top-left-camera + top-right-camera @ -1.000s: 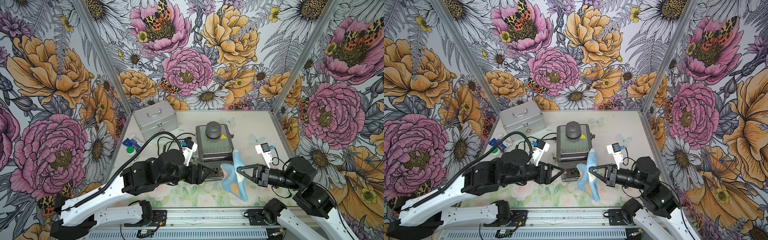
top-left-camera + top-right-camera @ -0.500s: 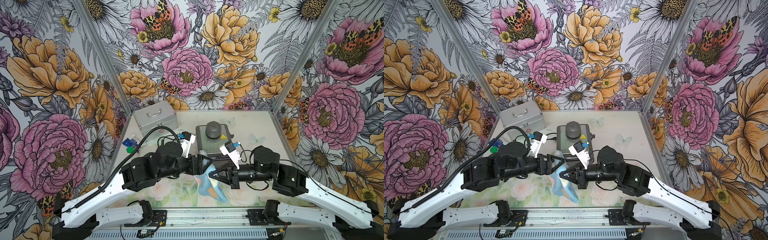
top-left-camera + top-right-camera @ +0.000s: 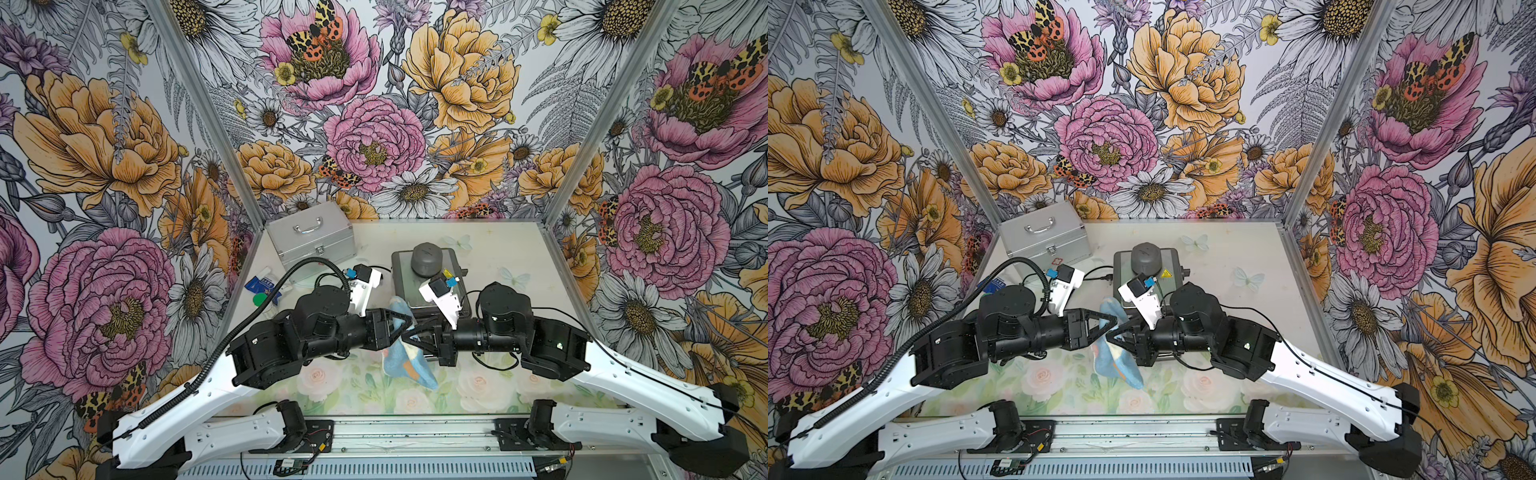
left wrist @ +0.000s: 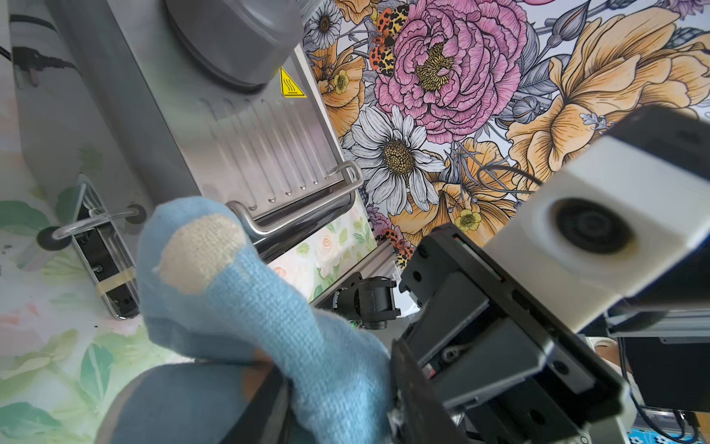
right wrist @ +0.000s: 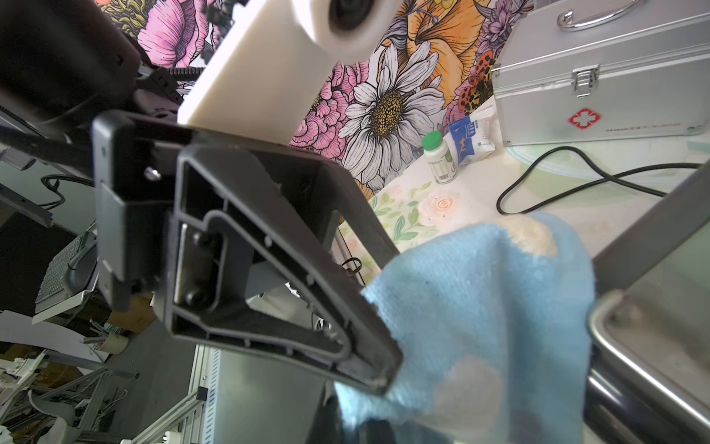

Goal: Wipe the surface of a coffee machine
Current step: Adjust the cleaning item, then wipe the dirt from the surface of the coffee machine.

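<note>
Just in front of the coffee machine (image 3: 404, 284), the left hand (image 3: 409, 323) and right hand (image 3: 406, 337) meet tip to tip, the left closing and the right closed on a blue cloth (image 3: 409, 365) that drapes below them over the worktop (image 3: 519, 249). The right arm's white wrist camera (image 3: 438, 293) overlaps the machine's front edge. Behind and left of the machine stands a silver aluminium case (image 3: 311, 243). Further left lies a green-capped bottle (image 3: 260, 298), touching a blue-and-white packet (image 3: 258, 285).

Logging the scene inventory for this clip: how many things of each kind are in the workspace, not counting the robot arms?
coffee machine: 1
silver case: 1
blue cloth: 1
green-capped bottle: 1
blue-and-white packet: 1
Total: 5
</note>
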{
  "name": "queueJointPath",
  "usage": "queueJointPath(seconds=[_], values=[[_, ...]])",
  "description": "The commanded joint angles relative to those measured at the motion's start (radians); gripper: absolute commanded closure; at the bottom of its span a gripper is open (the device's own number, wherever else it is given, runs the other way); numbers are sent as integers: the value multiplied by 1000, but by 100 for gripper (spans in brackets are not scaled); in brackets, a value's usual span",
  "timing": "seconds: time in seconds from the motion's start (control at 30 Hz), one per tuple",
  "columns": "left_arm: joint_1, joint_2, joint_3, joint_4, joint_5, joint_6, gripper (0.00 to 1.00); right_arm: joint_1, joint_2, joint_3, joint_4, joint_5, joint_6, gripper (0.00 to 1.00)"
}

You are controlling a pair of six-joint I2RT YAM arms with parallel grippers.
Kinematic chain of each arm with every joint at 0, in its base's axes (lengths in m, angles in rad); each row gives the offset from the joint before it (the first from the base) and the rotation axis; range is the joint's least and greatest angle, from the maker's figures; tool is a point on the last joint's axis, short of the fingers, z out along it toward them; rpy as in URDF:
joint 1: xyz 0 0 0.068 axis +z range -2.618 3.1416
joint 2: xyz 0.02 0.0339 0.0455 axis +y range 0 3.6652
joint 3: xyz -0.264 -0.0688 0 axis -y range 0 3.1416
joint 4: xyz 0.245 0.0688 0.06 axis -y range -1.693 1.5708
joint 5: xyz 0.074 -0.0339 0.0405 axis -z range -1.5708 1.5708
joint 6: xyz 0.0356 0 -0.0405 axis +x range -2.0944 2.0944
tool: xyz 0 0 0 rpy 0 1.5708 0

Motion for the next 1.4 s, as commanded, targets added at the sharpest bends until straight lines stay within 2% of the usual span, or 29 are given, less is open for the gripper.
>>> queueJointPath(seconds=[0.0, 0.2, 0.3, 0.43, 0.57, 0.6, 0.67, 0.7, 0.83, 0.93, 1.0, 1.1, 1.17, 1.27, 1.37], values=[[5, -8, -19, 2, 5, 13, 62, 1, 20, 57, 33, 38, -37, 100], [6, 14, -19, 28, 36, 22, 61, -2, 34, 72, 31, 69, -58, 100], [8, 19, -14, 36, 51, 33, 73, -6, 48, 74, 33, 83, -63, 100], [9, 17, -15, 37, 60, 45, 100, -18, 59, 81, 34, 105, -73, 100], [15, -3, -19, 37, 25, 58, 100, -34, 65, 94, 33, 127, -74, 99], [17, -11, -21, 36, 9, 61, 100, -36, 65, 94, 33, 133, -71, 95], [31, -38, -24, 33, -35, 74, 100, -40, 62, 88, 31, 136, -61, 77], [45, -52, -24, 27, -49, 81, 100, -41, 55, 80, 30, 137, -56, 73], [169, -93, -11, -19, -31, 118, 100, -58, 10, 44, -2, 165, -33, 58], [269, -88, 1, -49, 6, 165, 100, -80, -29, 35, -53, 202, -25, 56], [327, -73, 13, -53, 44, 189, 100, -96, -50, 53, -113, 249, -26, 57], [387, -35, 32, -56, 60, 245, 100, -121, -42, 136, -239, 386, -51, 58], [417, 8, 48, -55, 63, 291, 100, -132, 8, 214, -306, 475, -105, 57], [437, 89, 62, -53, 48, 349, 100, -138, 136, 329, -383, 599, -202, 48], [441, 170, 76, -50, 44, 386, 100, -150, 233, 394, -430, 764, -270, 49]])
